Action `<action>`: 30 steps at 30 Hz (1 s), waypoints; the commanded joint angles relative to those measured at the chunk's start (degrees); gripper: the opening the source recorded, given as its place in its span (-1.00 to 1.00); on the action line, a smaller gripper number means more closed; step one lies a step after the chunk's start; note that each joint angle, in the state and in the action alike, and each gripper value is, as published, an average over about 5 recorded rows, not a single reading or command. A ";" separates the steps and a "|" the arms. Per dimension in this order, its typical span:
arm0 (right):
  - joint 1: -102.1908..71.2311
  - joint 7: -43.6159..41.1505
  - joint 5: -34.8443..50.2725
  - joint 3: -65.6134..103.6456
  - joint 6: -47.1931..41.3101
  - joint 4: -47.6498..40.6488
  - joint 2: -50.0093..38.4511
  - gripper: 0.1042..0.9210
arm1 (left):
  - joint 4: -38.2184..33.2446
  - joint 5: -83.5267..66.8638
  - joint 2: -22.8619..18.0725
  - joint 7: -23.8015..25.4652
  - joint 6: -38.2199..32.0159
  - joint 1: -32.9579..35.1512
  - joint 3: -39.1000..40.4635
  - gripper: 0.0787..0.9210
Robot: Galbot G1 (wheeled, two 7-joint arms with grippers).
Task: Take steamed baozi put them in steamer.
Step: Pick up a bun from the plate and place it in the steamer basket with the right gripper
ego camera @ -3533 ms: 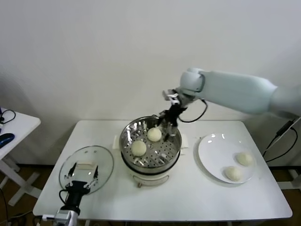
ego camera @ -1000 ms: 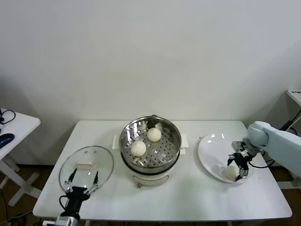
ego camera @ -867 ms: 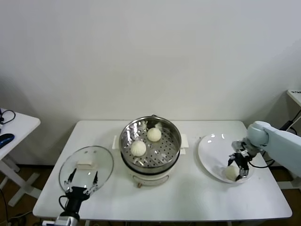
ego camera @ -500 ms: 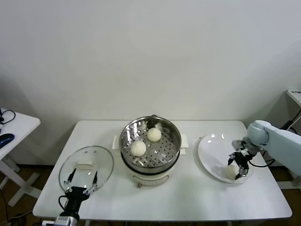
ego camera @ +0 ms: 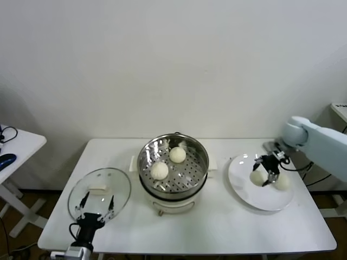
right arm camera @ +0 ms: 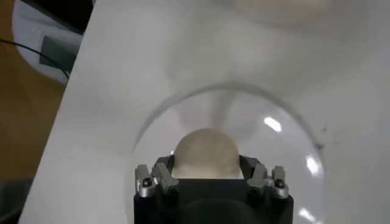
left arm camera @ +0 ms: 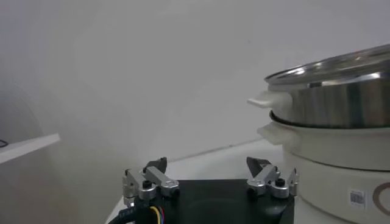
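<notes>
The bun (ego camera: 257, 176) in the right hand (ego camera: 267, 175) is round, smooth and creamy white, and it looks soft like dough. The hand's black fingers are squeezed shut on it, one on each side, and it hangs just above the white plate (ego camera: 244, 187) near the right end of the bench (ego camera: 217, 227). The right wrist view shows the same bun (right arm camera: 205, 154) tucked between the fingers, with the plate's shiny curved rim (right arm camera: 152, 122) under it. One more bun (ego camera: 282, 182) sits on the plate right beside the hand. Two buns (ego camera: 159, 170) are already in the steamer (ego camera: 200, 179), which stands in the middle of the bench. The steamer is a round shiny metal pot with a floor full of little holes and a white bottom part. Because the bun is soft, a hard squeeze could dent it, and a weak squeeze could let it slip and drop on the way over. It could also bump the tall metal rim if it is carried too low, or land on the two buns inside. The round see-through glass lid (ego camera: 100, 194) lies flat near the left front corner. The left hand (ego camera: 96, 210) waits at the lid's front edge, fingers spread wide and holding nothing.
</notes>
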 commanded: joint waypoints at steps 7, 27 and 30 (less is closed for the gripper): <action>32.38 -3.54 0.26 -13.06 13.90 14.05 12.84 0.47 | 0.37 1.07 -0.67 0.01 0.33 -0.25 0.68 0.77; 9.25 -1.70 -26.68 -0.23 22.04 19.90 32.77 0.47 | -0.18 1.73 -1.00 -0.10 0.49 -0.03 0.47 0.77; 7.45 -1.59 -27.66 -0.63 22.38 19.59 33.66 0.47 | 0.06 1.49 -0.90 -0.10 0.35 0.16 0.25 0.77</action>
